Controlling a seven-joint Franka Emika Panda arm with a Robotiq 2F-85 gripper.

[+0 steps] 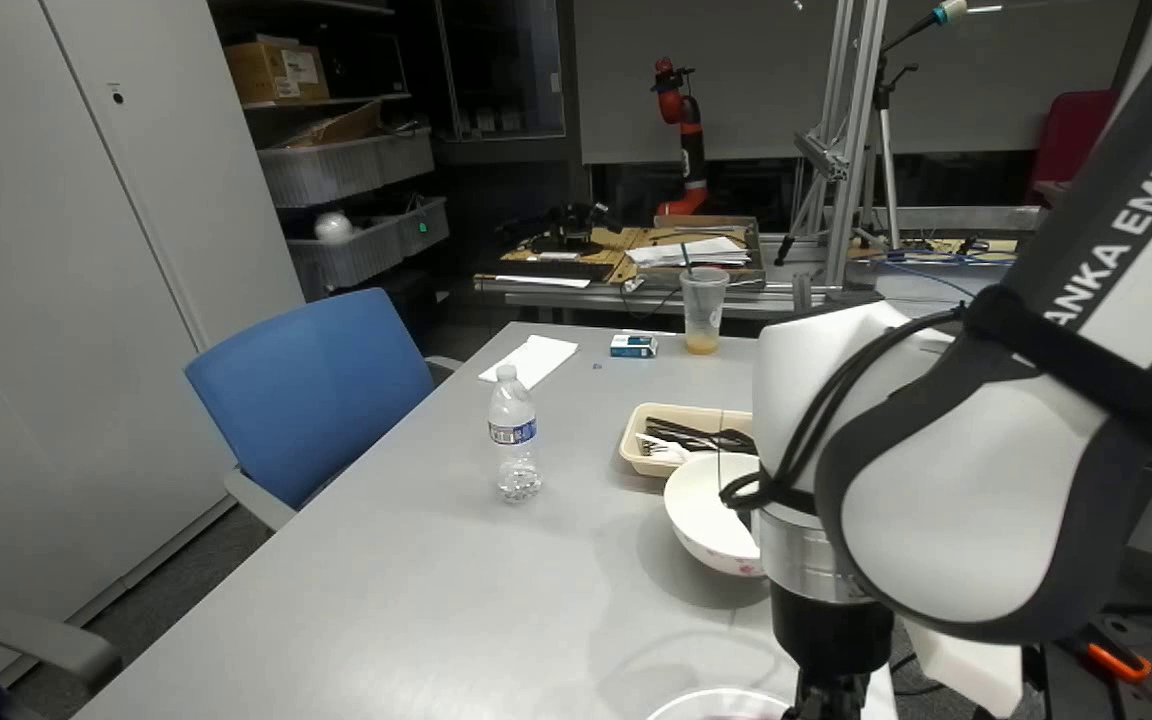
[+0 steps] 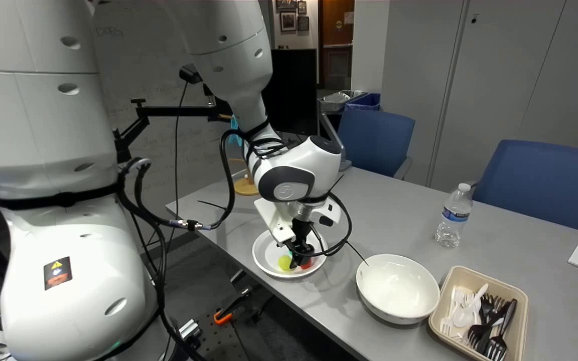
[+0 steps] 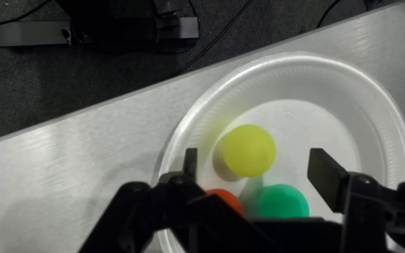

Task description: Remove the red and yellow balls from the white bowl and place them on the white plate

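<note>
While the black gripper [image 3: 254, 166] has its fingers spread wide over the round white plate [image 3: 308, 121], the smooth yellow ball [image 3: 248, 150], orange-red ball [image 3: 227, 198] and green ball [image 3: 282, 201] sit on that plate. Apart from it stands the deep white bowl [image 2: 397, 286], just beside a rectangular tan tray [image 2: 492, 281].

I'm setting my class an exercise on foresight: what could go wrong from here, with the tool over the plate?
The tool is open, and in the wrist view it partly hides the red ball; sideways travel might knock that ball.
The yellow ball and green ball lie close by, so one bump could perhaps set several rolling.
The plate sits near the table edge; a hard nudge might send something over.
</note>
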